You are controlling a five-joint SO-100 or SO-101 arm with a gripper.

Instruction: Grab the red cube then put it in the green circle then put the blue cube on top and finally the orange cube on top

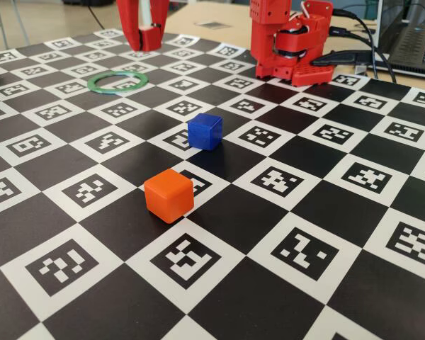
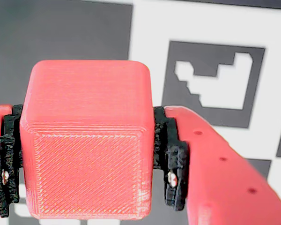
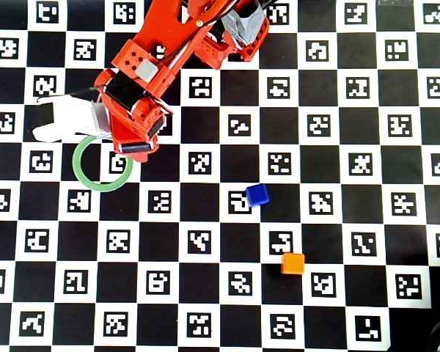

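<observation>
The claw (image 2: 86, 159) squeezes the red cube (image 2: 86, 140) tight, up near the green ring (image 3: 101, 163); next it should go down at the ring's middle and let go; the blue cube (image 3: 257, 195) waits at four o'clock from the ring.

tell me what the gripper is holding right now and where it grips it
The gripper holds the red cube, its black finger pads pressed against the cube's two opposite side faces.

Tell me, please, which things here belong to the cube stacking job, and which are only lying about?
Belong to the job:
red cube, held between the fingers
green circle
blue cube
orange cube

Only lying about:
laptop
cables
</observation>
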